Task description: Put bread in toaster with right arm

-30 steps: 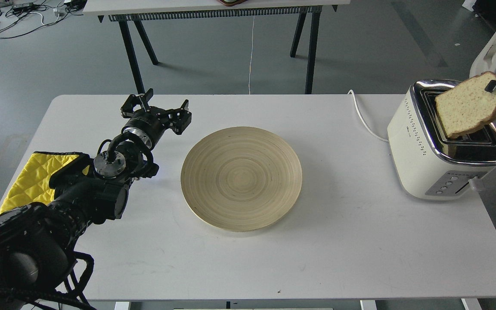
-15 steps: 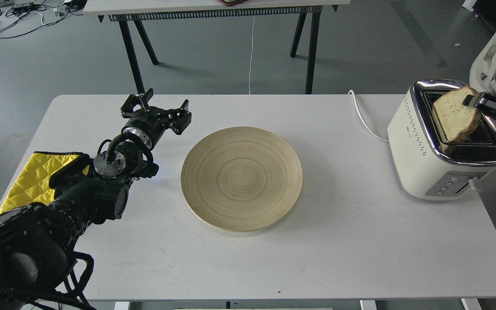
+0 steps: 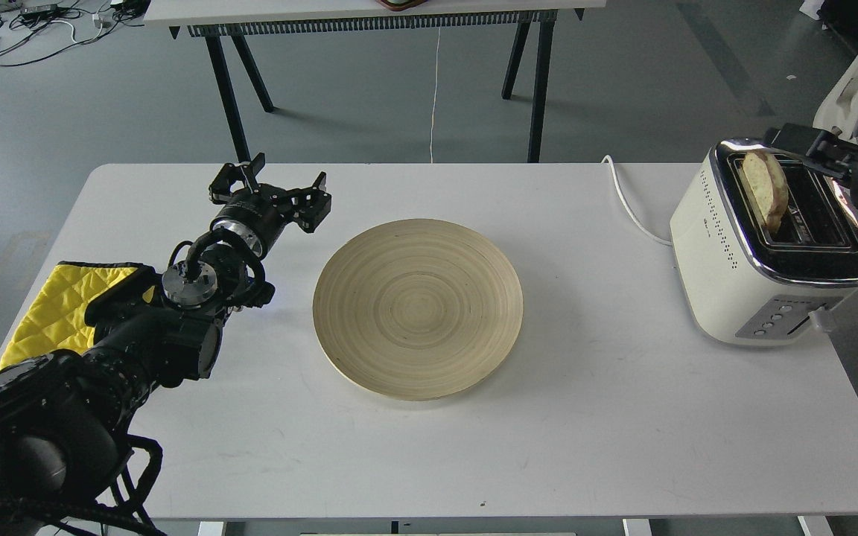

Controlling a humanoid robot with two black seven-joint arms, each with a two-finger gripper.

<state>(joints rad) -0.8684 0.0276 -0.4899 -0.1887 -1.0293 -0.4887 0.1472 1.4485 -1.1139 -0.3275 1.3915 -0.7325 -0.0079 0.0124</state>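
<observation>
The bread stands upright and edge-on in the left slot of the cream-white toaster, its upper half sticking out above the chrome top. My right gripper comes in from the right edge over the toaster's far end and meets the slice's top far corner, opened to let it go. My left gripper rests over the table's left part, left of the plate, with its fingers spread open and empty.
A round wooden plate lies at the table's middle. A yellow quilted cloth lies at the left edge under my left arm. The toaster's white cord runs off the back. A white chair stands behind the toaster.
My right gripper moved left and back, turning the bread from tilted flat over the toaster to upright and lowering it into the left slot. The left arm has not moved.
</observation>
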